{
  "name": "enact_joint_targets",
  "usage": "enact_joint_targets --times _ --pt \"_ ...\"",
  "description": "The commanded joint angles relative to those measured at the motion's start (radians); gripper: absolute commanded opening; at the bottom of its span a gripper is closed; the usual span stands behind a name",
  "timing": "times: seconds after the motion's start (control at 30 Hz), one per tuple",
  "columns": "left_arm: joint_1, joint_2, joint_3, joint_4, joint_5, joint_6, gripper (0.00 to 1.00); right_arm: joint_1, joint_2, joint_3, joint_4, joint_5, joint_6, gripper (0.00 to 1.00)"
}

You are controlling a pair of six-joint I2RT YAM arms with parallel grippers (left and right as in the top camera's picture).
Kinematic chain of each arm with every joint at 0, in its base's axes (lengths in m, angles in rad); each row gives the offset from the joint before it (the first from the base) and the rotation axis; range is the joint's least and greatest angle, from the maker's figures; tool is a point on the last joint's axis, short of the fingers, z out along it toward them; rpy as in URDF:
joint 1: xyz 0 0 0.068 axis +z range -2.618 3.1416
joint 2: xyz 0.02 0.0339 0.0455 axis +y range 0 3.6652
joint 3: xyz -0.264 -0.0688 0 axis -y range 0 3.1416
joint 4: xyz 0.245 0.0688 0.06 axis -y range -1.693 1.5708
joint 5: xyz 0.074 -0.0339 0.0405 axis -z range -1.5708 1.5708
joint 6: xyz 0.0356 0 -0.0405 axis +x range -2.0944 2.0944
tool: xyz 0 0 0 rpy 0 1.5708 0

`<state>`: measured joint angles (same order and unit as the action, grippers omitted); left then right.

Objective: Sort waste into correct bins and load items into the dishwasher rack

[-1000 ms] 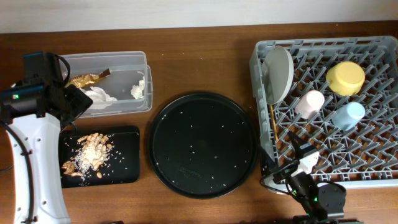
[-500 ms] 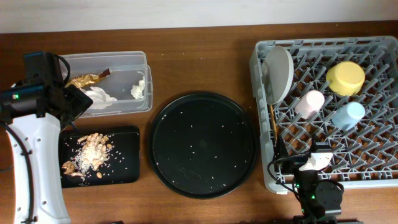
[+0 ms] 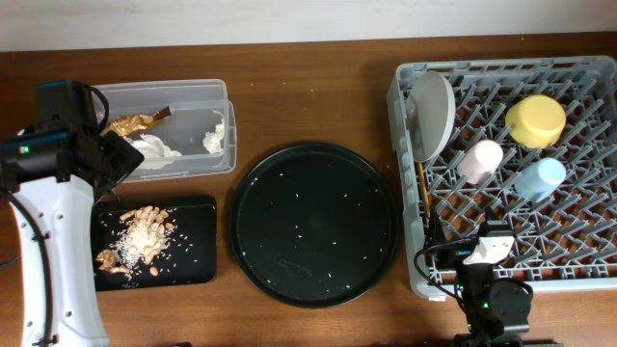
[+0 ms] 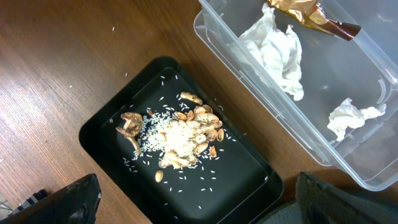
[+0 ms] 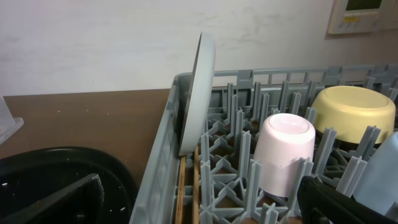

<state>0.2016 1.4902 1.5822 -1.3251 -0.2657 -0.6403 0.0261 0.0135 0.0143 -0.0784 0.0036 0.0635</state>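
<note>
The dishwasher rack (image 3: 501, 66) holds the grey plate (image 3: 431, 114) on edge, the yellow bowl (image 3: 536, 120), pink cup (image 3: 480, 159), blue cup (image 3: 540, 177) and chopsticks (image 5: 182, 186) along its left wall. My right gripper (image 3: 479, 253) hangs open and empty at the rack's front left corner. The clear tub (image 3: 164, 96) contains white tissues (image 4: 277, 50) and the gold wrapper (image 4: 305, 9). Food scraps (image 4: 180, 137) lie in the black rectangular tray (image 4: 249, 186). Above that tray's back left corner my left gripper (image 4: 199, 202) is open and empty.
A large round black tray (image 3: 313, 224) dotted with rice grains lies between the bins and the rack. In the right wrist view its rim (image 5: 56, 162) sits just left of the rack wall (image 5: 161, 168). Loose grains lie on the wooden table.
The right arm swung from a tilted pose to point straight along the rack's left side, then held still. The left arm has not moved.
</note>
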Motion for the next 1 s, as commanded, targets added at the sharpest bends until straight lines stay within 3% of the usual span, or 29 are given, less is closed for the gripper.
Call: enact_joint_targets --times 0.0,0.5,0.73,0.9,0.97 --pt "0.004 -0.006 0.003 0.000 -0.003 0.000 0.99 0.006 -0.010 -0.009 -0.003 0.009 -0.007 0.98" --pt "0.004 -0.016 0.003 -0.020 -0.018 0.039 0.99 0.006 -0.010 -0.009 -0.003 0.009 -0.007 0.99" --pt "-0.010 -0.200 -0.092 -0.106 0.048 0.058 0.99 0.006 -0.010 -0.009 -0.003 0.009 -0.007 0.98" --pt "-0.064 -0.466 -0.433 0.166 0.086 0.200 0.99 0.006 -0.010 -0.009 -0.003 0.009 -0.007 0.98" --pt "-0.088 -0.612 -0.639 0.362 0.162 0.279 0.99 0.006 -0.010 -0.009 -0.003 0.009 -0.007 0.98"
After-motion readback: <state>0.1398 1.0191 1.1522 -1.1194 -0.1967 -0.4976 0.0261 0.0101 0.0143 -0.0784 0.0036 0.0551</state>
